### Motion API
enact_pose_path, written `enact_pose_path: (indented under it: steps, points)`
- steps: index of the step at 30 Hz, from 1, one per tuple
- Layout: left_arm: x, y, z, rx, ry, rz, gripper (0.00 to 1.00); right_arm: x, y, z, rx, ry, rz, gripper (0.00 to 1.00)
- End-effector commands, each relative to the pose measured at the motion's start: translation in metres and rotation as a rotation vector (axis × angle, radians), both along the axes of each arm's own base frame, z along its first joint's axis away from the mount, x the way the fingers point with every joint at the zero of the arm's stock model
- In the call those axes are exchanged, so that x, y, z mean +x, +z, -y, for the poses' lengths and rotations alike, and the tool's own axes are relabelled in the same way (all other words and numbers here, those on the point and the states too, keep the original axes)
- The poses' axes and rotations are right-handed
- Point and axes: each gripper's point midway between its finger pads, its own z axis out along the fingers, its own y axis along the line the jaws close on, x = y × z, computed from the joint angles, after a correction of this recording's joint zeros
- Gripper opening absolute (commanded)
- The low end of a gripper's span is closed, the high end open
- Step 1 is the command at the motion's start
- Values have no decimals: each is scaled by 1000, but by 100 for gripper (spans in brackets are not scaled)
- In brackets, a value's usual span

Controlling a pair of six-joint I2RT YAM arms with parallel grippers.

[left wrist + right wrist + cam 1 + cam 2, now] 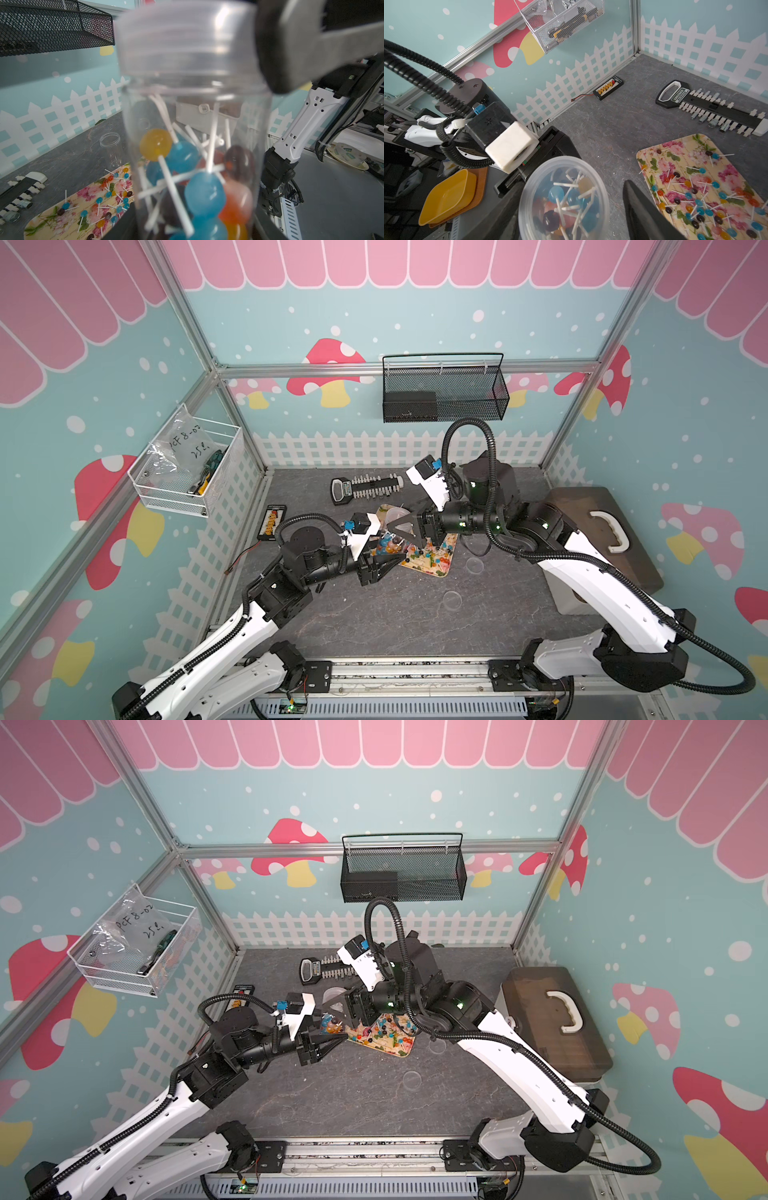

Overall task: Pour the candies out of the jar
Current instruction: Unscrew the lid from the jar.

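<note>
A clear plastic jar (193,128) stands upright in my left gripper (380,566), which is shut on its lower body. Inside it lie candies (204,193) in blue, orange, yellow and dark tones on white sticks. A clear lid (563,166) closes the jar's top. My right gripper (571,185) is open around that lid: one finger (291,41) lies against the lid's side, the other finger (643,212) stands a little off it. In both top views the two grippers meet over the floral tray's (436,572) left end. More candies (699,203) lie scattered on that tray (685,153).
An empty clear jar sits on the grey table beside the tray. A black and white socket rack (365,487) lies behind it. A brown box (602,531) with a white handle stands at the right. A black mesh basket (444,389) and a white wire basket (187,468) hang on the walls.
</note>
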Motion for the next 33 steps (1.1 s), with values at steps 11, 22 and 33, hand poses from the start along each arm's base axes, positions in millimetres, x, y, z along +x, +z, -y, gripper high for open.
enact_pose_path:
  steps: [11,22,33]
  points:
    - [-2,10,1,-18,-17,41,59,-9,28,1,0,95,181,44]
    - [-13,15,10,-35,-109,1,60,-41,29,21,50,537,483,43]
    - [-12,16,9,-31,-95,15,59,-36,31,24,50,523,478,50]
